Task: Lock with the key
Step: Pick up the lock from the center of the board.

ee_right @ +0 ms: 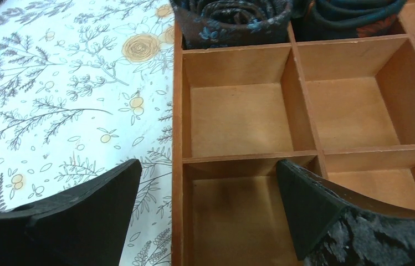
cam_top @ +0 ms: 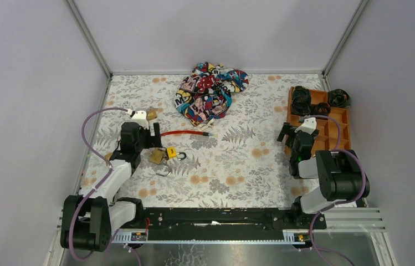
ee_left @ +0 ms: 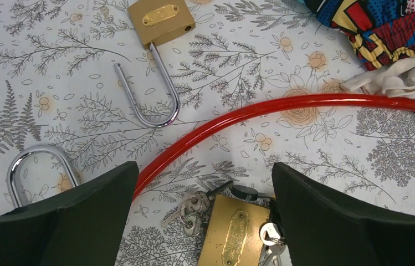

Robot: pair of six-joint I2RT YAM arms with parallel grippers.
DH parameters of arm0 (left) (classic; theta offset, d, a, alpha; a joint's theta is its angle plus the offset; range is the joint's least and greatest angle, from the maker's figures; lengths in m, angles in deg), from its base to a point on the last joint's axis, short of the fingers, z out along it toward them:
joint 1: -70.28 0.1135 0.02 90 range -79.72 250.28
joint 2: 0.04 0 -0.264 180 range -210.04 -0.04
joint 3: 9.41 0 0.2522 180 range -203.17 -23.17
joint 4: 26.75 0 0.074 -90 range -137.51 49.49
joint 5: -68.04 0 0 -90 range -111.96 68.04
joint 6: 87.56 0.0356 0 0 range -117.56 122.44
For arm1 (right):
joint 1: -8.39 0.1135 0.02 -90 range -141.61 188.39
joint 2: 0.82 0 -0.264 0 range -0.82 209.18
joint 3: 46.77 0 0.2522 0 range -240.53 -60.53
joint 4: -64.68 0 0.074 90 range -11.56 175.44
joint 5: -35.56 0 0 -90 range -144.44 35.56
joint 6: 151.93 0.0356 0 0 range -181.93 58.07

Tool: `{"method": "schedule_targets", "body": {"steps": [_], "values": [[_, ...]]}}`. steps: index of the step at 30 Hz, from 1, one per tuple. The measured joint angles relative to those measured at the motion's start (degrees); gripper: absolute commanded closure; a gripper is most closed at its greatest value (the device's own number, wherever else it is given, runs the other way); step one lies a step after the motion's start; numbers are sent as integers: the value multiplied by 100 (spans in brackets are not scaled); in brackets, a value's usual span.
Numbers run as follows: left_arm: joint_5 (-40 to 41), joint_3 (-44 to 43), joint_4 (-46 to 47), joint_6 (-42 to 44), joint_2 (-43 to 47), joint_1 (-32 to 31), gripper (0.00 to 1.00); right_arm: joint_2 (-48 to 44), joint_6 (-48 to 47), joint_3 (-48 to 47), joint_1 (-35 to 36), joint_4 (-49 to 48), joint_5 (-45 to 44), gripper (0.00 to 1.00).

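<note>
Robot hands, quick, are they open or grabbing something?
Left gripper: open, empty, above a padlock.
Right gripper: open, empty, above the wooden tray.

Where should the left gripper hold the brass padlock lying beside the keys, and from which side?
Probably the padlock by its brass body, across its two long edges, coming straight down. It lies flat, face up, so only those edges give opposing surfaces, and the open left gripper has a finger on either side of them. Avoid the keys beside it.
</note>
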Motion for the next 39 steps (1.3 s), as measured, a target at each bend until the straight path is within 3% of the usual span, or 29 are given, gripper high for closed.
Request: {"method": "schedule_targets", "body": {"steps": [2, 6, 13, 17, 21, 28, 33, 36, 39], "values": [[-48, -98, -175, 142, -2, 0, 1, -76, -35, -87, -4, 291, 142, 1], [-173, -374, -334, 671, 0, 0, 1, -671, -81, -876, -4, 1985, 625, 0], [-251, -990, -970, 1067, 133, -13, 1, -1276, 118, -3025, -2, 3987, 2496, 8], [-387, -1207, -1615, 1419, 179, -20, 1, -1285, 350, -3523, 160, 4830, 3154, 8], [-734, -1709, -2750, 2173, -52, -37, 4, -1285, 356, -3742, 765, 5643, 3366, 8], [-608, -3169, -4113, 3436, -2083, 42, 26, -1279, 369, -3768, 1685, 6249, 3569, 10], [-369, -3823, -4527, 3969, -3657, 468, 24, -1233, 435, -3768, 1851, 6255, 3591, 11], [-278, -3829, -4666, 4170, -3985, 643, 25, -1213, 428, -3768, 1982, 6314, 3591, 11], [-197, -3851, -4701, 4266, -4087, 667, 33, -1211, 426, -3768, 2105, 6395, 3589, 11]]}}
